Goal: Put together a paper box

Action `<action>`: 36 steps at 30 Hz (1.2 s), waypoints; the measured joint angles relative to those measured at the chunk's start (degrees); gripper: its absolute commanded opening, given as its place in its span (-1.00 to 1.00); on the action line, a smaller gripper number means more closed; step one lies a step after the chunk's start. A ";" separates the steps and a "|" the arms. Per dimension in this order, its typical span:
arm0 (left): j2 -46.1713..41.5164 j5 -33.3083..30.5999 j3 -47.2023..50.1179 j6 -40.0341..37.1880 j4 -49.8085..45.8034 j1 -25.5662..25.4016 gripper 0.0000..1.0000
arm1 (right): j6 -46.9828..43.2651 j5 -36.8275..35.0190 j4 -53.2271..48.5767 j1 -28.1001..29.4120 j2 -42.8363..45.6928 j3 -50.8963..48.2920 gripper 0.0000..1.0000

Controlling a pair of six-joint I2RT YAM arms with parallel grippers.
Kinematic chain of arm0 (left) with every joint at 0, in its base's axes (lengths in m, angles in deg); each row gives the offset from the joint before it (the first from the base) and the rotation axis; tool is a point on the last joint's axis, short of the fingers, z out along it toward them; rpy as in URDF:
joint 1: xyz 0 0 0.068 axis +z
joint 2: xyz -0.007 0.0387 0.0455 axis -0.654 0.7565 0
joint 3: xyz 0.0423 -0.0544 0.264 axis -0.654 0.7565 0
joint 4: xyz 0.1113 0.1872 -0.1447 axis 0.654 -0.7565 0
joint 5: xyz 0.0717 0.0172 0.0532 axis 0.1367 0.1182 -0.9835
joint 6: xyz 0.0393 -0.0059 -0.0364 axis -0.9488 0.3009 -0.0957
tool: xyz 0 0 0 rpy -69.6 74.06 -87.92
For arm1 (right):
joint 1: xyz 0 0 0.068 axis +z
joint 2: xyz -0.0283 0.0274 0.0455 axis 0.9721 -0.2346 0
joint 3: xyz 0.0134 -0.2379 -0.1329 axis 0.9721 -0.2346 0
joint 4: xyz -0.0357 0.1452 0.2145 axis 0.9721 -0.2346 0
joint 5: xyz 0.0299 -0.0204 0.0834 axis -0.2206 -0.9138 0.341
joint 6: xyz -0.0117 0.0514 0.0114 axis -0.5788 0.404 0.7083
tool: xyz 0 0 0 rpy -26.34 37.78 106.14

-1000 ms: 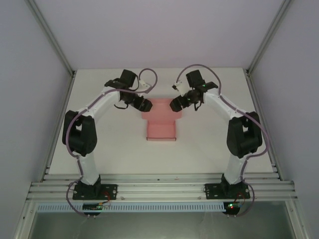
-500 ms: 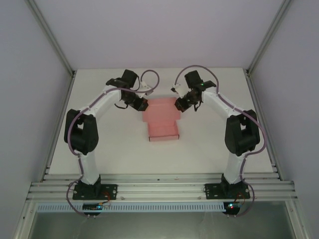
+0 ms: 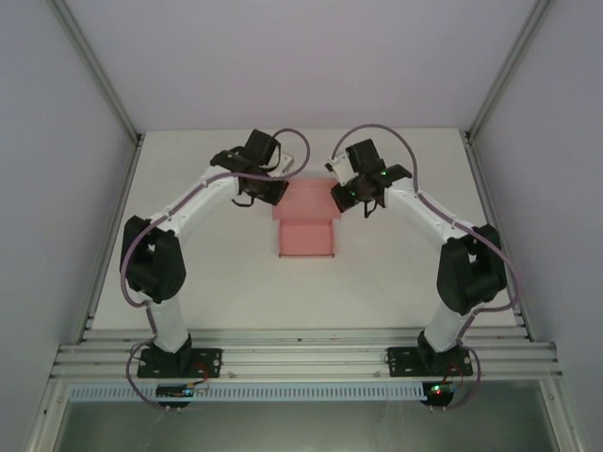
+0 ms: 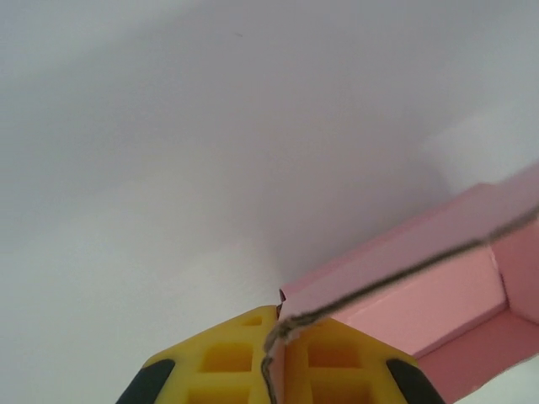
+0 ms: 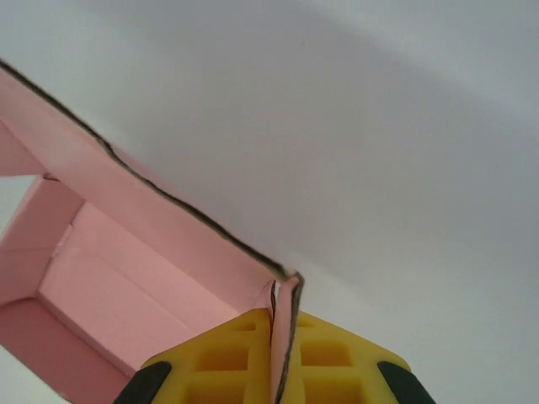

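The paper box (image 3: pixel 305 229) is spanned between both grippers. A corner wall is clamped edge-on between the jaws of the left gripper (image 4: pixel 274 349) and the right gripper (image 5: pixel 282 337) — seemingly so the walls are held upright for folding.

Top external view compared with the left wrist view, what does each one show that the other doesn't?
Top view adds: the right claw at the far right corner of the pink box. Left wrist view adds: the card edge pinched between yellow pads. Shared: the box and the left claw shut on its far left corner.
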 measured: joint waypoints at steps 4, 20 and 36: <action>-0.15 -6.01 1.46 12.13 4.13 -1.07 -1.00 | 10.16 -8.07 7.48 3.28 0.83 -3.72 -1.00; -3.48 -16.06 14.67 30.69 22.05 -4.74 -1.00 | 34.69 -19.34 24.72 6.95 0.98 -13.00 -1.00; -7.37 -13.11 28.44 29.62 37.51 -4.81 -1.00 | 37.00 -23.93 33.75 9.33 0.59 -20.15 -1.00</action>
